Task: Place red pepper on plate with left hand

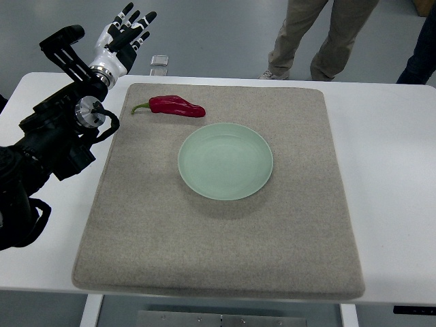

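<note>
Grey floor at the back, w/ a white table (395, 170) taking up most of the view and a beige felt-like mat (225, 252) laid square on it.

Red pepper (177, 106): deep glossy red, long & slightly wrinkled, fat at the stem end, tapering to a blunt tip. Thin green stem (139, 107) curls off the end nearest the hand. It lies flat on the mat, lengthwise across the pic, near the mat's far edge. It's off to the hand's right & a bit nearer the robot, close to the hand but not touching it. Nothing holds it.

Plate (225, 161): pale green, round, shallow, bare inside. Sits mid-mat, farther right of the hand than the pepper & closer to the robot. Pepper's tip ends just short of the plate's far rim, small gap between them.

Left hand (125, 35): white palm w/ black finger segments, fingers straight & slightly fanned, gripping nothing. It hangs over the table's far-left corner, off the mat. Black forearm w/ a round silver joint runs back from it to the pic's left edge.

Small clear-ish block (159, 62) on the table edge just right of the hand, can't tell what it is. Beyond the table, well right of the hand, a person's legs (320, 37) in tan trousers stand on the floor; a second dark trouser leg (419, 48) at the far right edge.
</note>
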